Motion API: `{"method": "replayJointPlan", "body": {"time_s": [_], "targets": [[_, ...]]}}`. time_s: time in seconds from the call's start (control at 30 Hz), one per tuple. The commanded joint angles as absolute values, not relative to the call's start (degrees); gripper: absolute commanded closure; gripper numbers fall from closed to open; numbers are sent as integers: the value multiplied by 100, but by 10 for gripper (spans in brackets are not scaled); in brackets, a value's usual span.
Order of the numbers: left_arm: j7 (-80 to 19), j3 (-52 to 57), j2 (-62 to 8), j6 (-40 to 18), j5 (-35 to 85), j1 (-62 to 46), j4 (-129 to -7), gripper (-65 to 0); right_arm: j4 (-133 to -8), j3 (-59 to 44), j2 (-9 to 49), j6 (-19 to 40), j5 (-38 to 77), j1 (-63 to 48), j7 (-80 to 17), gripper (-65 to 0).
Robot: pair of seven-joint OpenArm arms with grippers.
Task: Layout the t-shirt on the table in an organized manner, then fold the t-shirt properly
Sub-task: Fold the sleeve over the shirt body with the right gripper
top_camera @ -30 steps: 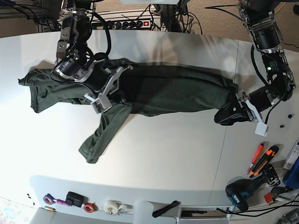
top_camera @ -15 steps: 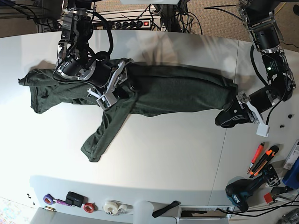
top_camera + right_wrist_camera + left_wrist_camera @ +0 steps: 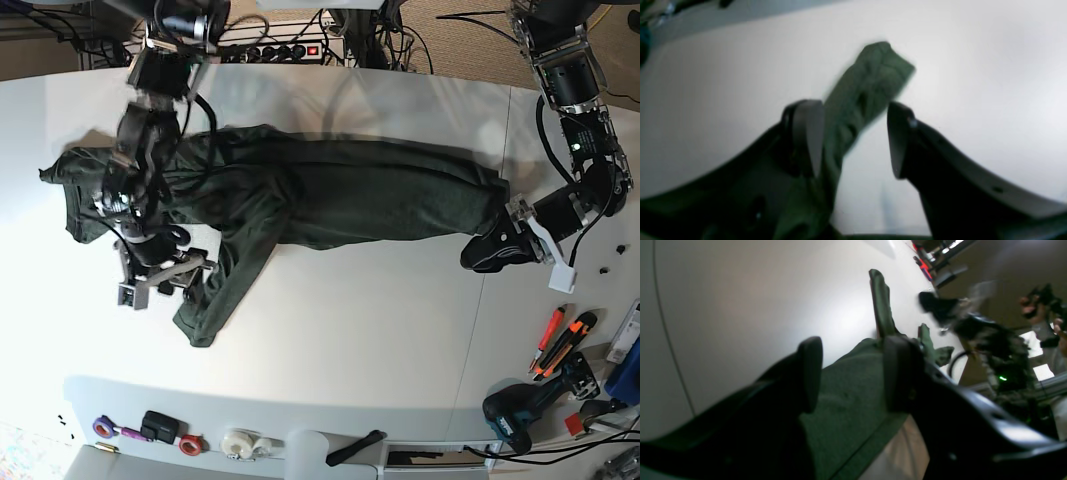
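t-shirt: bunched in a long roll across the table, one sleeve trailing toward the near edge.
right gripper: jaws wide apart, holding nothing; it hovers just beside that sleeve, cloth lying loose between the fingers in its wrist view.
left gripper: at the t-shirt's hem end, jaws parted with fabric between them; whether it pinches I cannot tell.
risk: closing on doubled layers could drag the whole roll instead of spreading it.
risk: a loose hem hold may slip when pulled.
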State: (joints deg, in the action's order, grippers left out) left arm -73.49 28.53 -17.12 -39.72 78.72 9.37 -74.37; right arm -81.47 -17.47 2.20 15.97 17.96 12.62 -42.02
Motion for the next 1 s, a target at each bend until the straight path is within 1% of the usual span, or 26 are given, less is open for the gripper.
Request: {"method": "replayJointPlan", "body": {"time_s": [0.0, 0.13, 0.2, 0.23, 0.27, 0.3, 0.33, 0.37, 0.4, 0.5, 0.6, 0.7, 0.8, 0.87, 0.97], "targets": [[-7260, 2864, -1778, -4000, 8055, 1046, -7537, -283, -7907, -1815, 268, 1507, 1835, 1605, -3931, -308], [-7260, 2864, -1778, -4000, 8055, 1046, -7537, -283, -6438, -2053, 268, 1299, 1835, 2290, -3645, -308], [-7260, 2864, -1780, -4000, 8055, 1046, -7537, -283, -5769, -2112, 268, 1297, 1837, 2609, -3601, -307], [-7260, 2864, -1778, -4000, 8058, 1046, -7537, -283, -5452, -2110, 268, 1302, 1837, 2762, -3629, -296], [-7258, 2864, -1778, -4000, 8058, 1046, -7537, -283, -5159, -2106, 266, 1367, 1837, 2904, -3704, -242], [-7258, 2864, -1778, -4000, 8060, 1046, -7537, -283, -4904, -2106, 257, 1557, 1839, 3037, -3780, -150], [-7255, 2864, -1778, -4000, 8060, 1048, -7537, -283, -4687, -2106, 244, 1756, 1841, 3146, -3850, -39], [-7240, 2864, -1778, -4000, 8060, 1048, -7537, -283, -4532, -2106, 224, 1977, 1865, 3238, -3913, 0], [-7236, 2864, -1778, -4000, 8058, 1048, -7537, -283, -4475, -2106, 189, 2257, 1909, 3295, -3977, 0], [-7238, 2864, -1778, -4000, 8058, 1048, -7537, -283, -4759, -2106, 86, 3179, 2445, 3297, -4351, 0], [-7240, 2864, -1778, -4000, 8058, 1046, -7537, -283, -5708, -2099, -126, 3500, 2755, 3103, -5068, 0], [-7240, 2864, -1778, -4000, 8058, 1046, -7537, -283, -6965, -1826, -401, 3511, 2759, 2648, -5275, 0], [-7238, 2864, -1776, -4000, 8060, 1048, -7537, -283, -8003, -1118, -532, 3500, 2757, 2108, -5238, 0], [-7236, 2864, -1778, -4000, 8060, 1048, -7537, -283, -8434, -495, -574, 3459, 2696, 1815, -5155, 0], [-7238, 2864, -1780, -4000, 8060, 1048, -7537, -283, -8582, 467, -602, 3339, 2379, 1573, -4786, 0]]}}
